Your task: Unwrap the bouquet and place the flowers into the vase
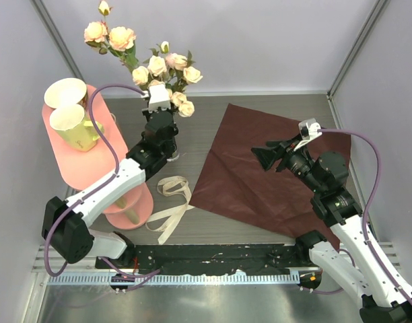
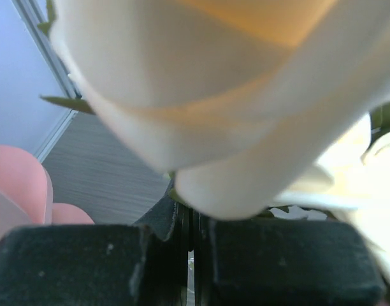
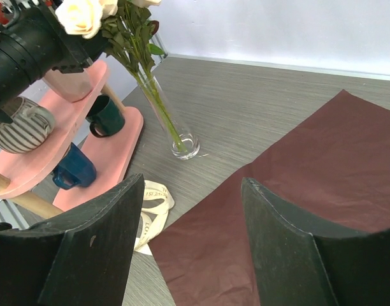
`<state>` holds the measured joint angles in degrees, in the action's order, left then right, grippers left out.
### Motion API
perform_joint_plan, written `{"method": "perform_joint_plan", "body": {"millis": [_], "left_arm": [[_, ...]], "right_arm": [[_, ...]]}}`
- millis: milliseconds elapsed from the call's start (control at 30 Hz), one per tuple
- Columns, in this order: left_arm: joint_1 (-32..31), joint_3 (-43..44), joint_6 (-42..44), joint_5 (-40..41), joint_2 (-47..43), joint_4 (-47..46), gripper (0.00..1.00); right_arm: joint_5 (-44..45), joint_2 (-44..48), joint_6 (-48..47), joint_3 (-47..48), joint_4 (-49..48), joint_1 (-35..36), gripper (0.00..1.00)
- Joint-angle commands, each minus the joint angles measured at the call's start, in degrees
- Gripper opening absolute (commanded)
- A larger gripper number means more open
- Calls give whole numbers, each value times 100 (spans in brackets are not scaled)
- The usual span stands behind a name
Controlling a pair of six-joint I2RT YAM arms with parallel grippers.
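Several flowers (image 1: 157, 65), stems down in vase (image 3: 170, 125)

Cream cup (image 1: 64, 92) and yellow-green mug (image 1: 74, 126) atop pink shelf (image 1: 81, 168), green mug (image 3: 106, 115) and blue mug (image 3: 73, 169) below

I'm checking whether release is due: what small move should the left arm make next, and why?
Probably open the left gripper a little. Its jaws are shut right at the flowers, whose stems already stand in the vase, reaching near its base. Whether a stem is pinched cannot be told; opening would free it.
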<state>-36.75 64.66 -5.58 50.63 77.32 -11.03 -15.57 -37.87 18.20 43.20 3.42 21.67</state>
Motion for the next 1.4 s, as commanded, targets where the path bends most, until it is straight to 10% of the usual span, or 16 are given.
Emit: {"method": "perform_joint_plan", "body": {"millis": [0,600,933,1367], "left_arm": [[-25,-112,-136,298,64,-233,0],[-157,46,-487,984,266,-41,3],[-165,46,-680,773,73,153,52],[-174,178,-1269,-88,-691,1085,87]], "right_arm": [[-33,78,9,-22,-289,13,68],[-34,87,35,-101,-307,13,68],[-16,122,35,-110,-316,13,68],[-42,139,140,-101,-307,13,68]]}}
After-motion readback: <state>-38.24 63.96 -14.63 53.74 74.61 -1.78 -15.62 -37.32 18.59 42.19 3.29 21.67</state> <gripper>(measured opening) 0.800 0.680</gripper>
